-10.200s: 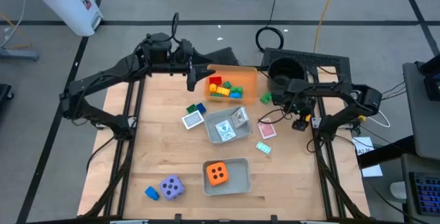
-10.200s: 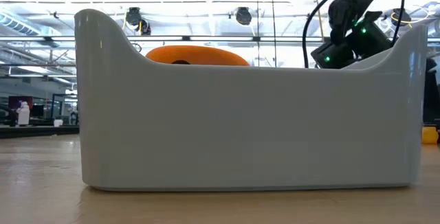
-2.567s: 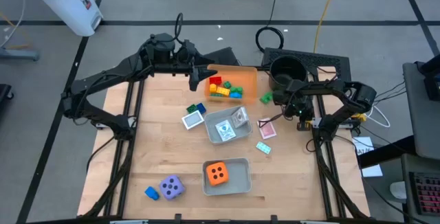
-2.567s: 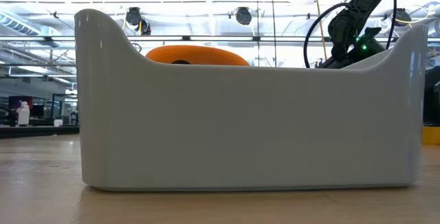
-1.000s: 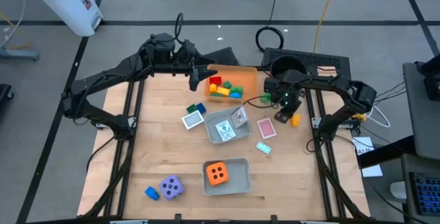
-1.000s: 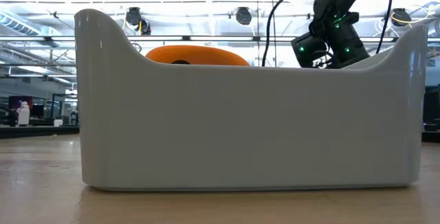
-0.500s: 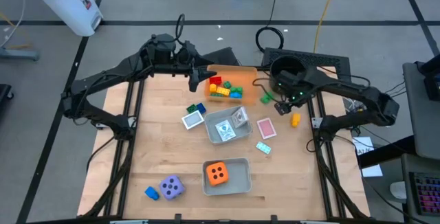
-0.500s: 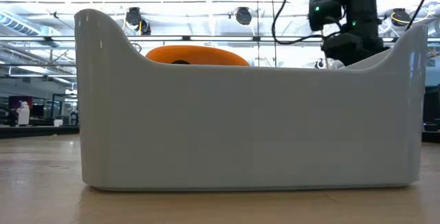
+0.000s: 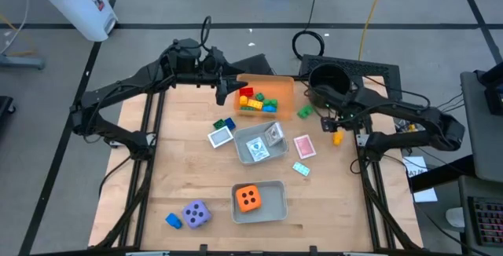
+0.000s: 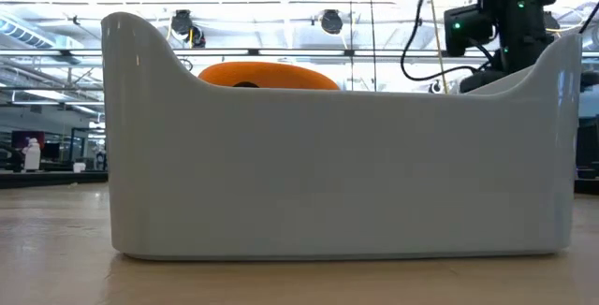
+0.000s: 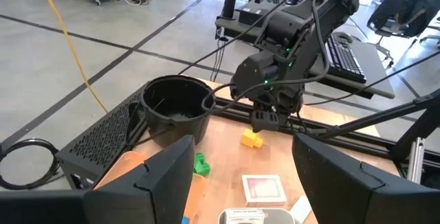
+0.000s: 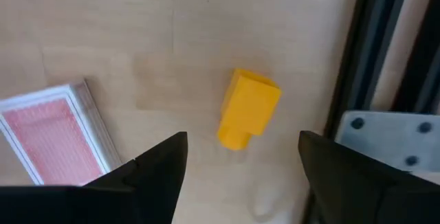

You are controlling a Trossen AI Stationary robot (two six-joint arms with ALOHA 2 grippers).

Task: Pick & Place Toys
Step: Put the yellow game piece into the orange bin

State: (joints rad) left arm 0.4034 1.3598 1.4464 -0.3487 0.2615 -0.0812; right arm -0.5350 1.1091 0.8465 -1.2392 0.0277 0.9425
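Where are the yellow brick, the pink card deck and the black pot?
yellow brick (image 12: 247,108), right wrist view, on its top face
pink card deck (image 9: 304,146), high view, middle of its pink face
black pot (image 11: 157,124), left wrist view, on its outer wall

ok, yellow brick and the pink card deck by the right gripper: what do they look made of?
Yellow brick: looks like moulded plastic, one solid colour, smooth faces, crisp edges, soft sheen. Pink card deck: probably paper or coated card, a stack with thin layered edges showing and a printed pink back inside a white border. Both lie on the wooden table, grain visible.
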